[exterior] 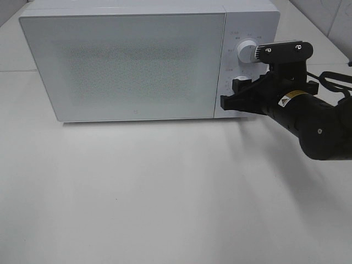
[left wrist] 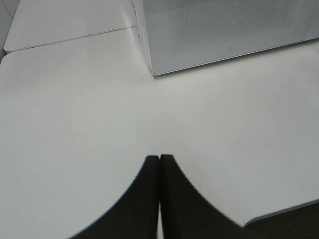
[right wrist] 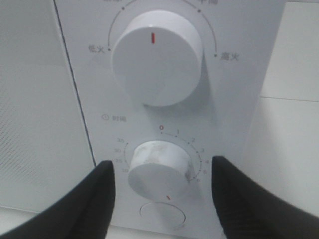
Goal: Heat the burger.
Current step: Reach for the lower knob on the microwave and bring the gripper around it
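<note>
High view, microwave: a white microwave [exterior: 121, 60] stands on the white counter [exterior: 137, 192]. Its door [exterior: 126, 66] is shut and the speckled panel hides the inside.
High view, burger: it shows nowhere, so I cannot tell where it is.
High view, right end effector: the right end effector [exterior: 234, 93] is at the microwave's control panel, level with the lower dial [exterior: 240, 82] and beneath the upper dial [exterior: 246, 52].
Left wrist view, left end effector: the left end effector [left wrist: 159, 160] has its fingers pressed together and grips nothing. It is over the counter [left wrist: 75, 109], in front of the microwave [left wrist: 224, 30] near a front corner.
Right wrist view, right end effector: the right end effector [right wrist: 163, 167] has its fingers spread apart, one on each side of the lower dial [right wrist: 160, 167], with a gap visible on both sides.
Right wrist view, dials: the upper dial [right wrist: 157, 57] has its red mark pointing straight up. The lower dial's red mark sits at its lower edge.
</note>
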Available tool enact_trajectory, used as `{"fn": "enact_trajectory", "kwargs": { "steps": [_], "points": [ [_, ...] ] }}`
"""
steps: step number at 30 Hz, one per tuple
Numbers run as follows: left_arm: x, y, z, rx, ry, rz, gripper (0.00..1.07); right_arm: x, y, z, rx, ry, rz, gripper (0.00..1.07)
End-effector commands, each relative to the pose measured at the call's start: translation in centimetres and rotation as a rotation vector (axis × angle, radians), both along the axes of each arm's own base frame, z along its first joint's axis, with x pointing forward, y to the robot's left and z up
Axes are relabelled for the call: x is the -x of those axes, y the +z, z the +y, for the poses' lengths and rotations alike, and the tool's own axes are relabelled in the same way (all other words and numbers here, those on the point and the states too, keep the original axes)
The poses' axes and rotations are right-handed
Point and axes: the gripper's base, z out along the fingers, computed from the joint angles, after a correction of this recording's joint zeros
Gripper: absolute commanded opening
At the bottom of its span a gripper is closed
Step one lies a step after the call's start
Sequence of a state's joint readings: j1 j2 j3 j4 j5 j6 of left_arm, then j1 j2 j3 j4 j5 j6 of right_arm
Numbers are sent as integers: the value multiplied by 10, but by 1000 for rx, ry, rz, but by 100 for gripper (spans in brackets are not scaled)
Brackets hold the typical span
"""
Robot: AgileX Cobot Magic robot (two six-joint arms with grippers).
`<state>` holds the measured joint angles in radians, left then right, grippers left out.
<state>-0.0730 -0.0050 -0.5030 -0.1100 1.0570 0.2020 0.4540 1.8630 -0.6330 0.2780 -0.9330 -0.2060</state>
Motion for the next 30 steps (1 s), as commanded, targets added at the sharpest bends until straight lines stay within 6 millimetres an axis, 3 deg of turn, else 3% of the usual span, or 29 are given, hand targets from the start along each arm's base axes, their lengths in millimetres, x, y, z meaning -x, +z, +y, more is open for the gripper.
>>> {"fn": "enact_trajectory", "kwargs": {
  "steps": [1,7,12,19,30],
  "points": [
    [2,0,0,14,3,-29,0,-3,-1,3,12,9,-17,56],
    [2,0,0,14,3,-29,0,-4,-6,1,10,-13,1,56],
    [2,0,0,14,3,-29,0,4,-7,16,15,8,0,56],
    [2,0,0,14,3,-29,0,2,-3,11,-8,-70,-41,56],
    [2,0,0,14,3,-29,0,2,-1,13,14,-42,-69,56]
  ]
}}
